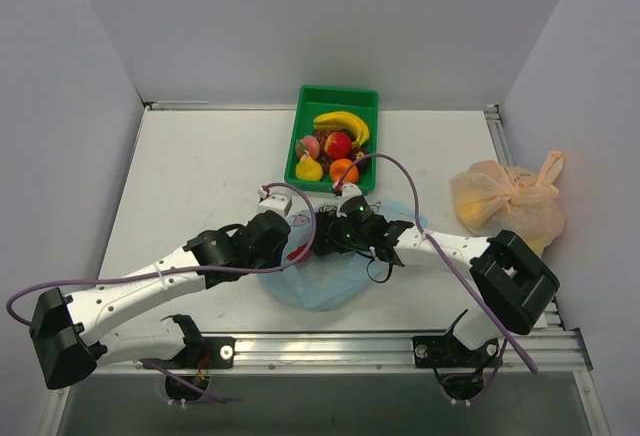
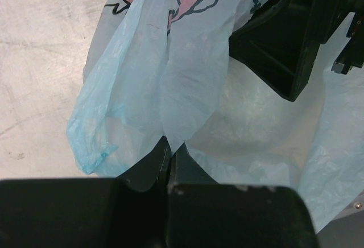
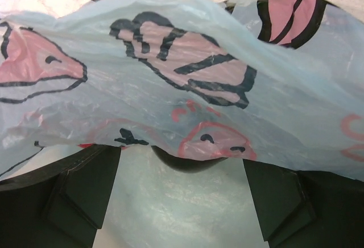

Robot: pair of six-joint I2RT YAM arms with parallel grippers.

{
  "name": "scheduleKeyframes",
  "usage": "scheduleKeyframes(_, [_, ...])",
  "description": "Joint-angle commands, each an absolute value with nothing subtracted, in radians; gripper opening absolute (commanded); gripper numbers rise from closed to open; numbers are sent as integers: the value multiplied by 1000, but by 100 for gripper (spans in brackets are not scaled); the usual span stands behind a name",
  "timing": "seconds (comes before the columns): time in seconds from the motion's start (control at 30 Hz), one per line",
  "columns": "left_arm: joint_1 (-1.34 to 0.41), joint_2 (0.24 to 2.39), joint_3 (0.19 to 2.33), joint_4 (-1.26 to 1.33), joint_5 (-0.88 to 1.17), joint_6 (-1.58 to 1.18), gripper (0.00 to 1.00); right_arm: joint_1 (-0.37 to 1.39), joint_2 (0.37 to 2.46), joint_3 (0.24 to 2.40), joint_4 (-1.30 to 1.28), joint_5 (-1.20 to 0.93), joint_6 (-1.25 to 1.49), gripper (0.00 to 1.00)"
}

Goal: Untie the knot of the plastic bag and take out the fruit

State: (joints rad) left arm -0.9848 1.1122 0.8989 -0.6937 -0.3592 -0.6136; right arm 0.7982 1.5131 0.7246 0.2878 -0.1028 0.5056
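The light blue plastic bag (image 1: 325,278) with cartoon prints lies flat at the near middle of the table. My left gripper (image 2: 169,151) is shut on a fold of its film at the bag's left edge (image 1: 298,244). My right gripper (image 3: 182,197) is open, jaws wide apart, with the printed film (image 3: 187,83) draped over the fingertips (image 3: 85,182); it faces the left gripper (image 1: 328,234). No knot shows. A banana (image 1: 343,122), a red apple (image 1: 338,144) and an orange (image 1: 343,170) lie in the green tray (image 1: 372,101). A red fruit shows inside the bag.
The green tray stands at the back middle and also holds a yellow pear (image 1: 309,168). A tied pale orange bag (image 1: 508,201) sits at the right edge. White walls close in the table on three sides. The right gripper's black body (image 2: 296,37) shows in the left wrist view.
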Motion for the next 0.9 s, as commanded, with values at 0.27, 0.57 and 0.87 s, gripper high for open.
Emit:
scheduleKeyframes(0.27, [-983, 1068, 900, -690, -377, -647, 0, 801, 1612, 845, 290, -52, 497, 90])
scheduleKeyframes(0.57, [-982, 1065, 885, -693, -403, -646, 0, 798, 1637, 844, 262, -64, 503, 59])
scheduleKeyframes(0.87, [-973, 1101, 910, -693, -428, -626, 0, 799, 1510, 825, 221, -78, 448, 8])
